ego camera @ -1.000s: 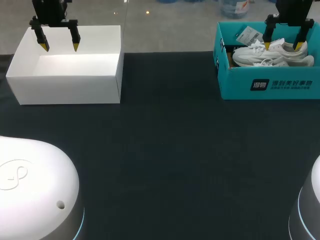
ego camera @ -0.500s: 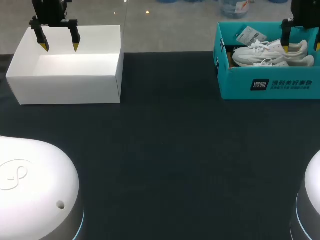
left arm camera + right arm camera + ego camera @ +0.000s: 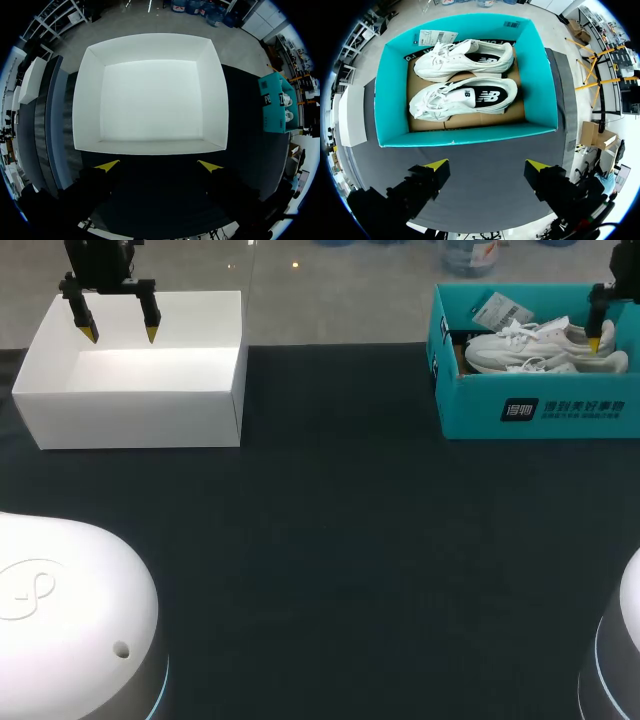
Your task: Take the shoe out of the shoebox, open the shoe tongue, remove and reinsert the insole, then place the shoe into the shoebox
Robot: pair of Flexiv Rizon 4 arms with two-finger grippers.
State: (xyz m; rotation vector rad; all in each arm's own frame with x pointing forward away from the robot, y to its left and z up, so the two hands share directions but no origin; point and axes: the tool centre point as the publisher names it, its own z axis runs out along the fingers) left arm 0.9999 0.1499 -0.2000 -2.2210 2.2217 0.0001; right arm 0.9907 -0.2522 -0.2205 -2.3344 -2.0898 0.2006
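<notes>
Shoes (image 3: 462,100) in teal shoebox (image 3: 392,85), white print (image 3: 565,409) on side, paper tag (image 3: 437,37)

Teal cardboard shoebox (image 3: 465,135) with brown floor holds two white lace-up shoes (image 3: 462,97) with black insoles; white square box (image 3: 150,90) ahead of yellow-tipped black left fingers (image 3: 107,166); worktop (image 3: 340,540) near-black

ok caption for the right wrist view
Open right gripper, teal shoebox ahead of it holding two white shoes
</notes>
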